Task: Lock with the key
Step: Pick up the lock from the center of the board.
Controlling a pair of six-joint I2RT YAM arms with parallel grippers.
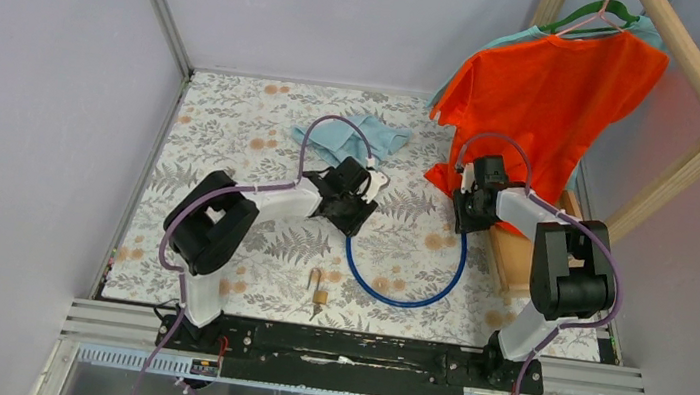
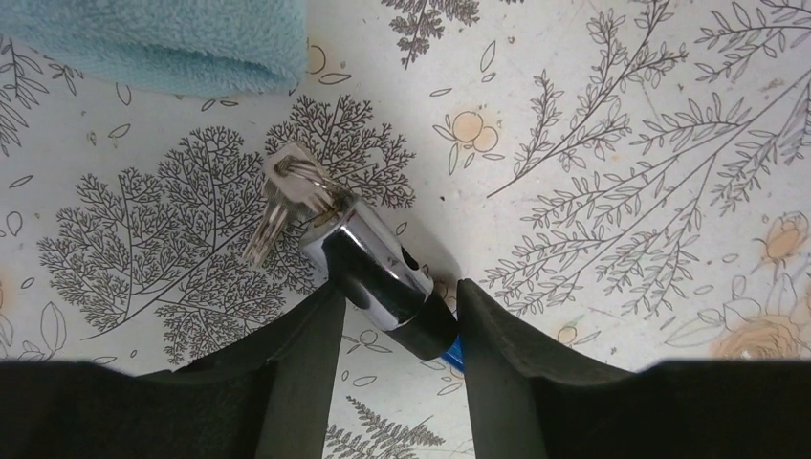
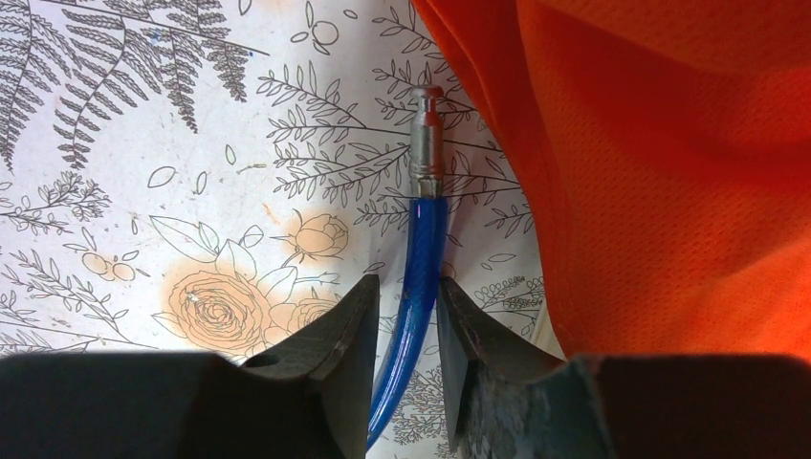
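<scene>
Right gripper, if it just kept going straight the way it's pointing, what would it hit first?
The right gripper straddles the blue cable and points along it. Straight ahead lies the cable's metal end pin. The orange shirt hangs close beside that line; depth is unclear.
</scene>
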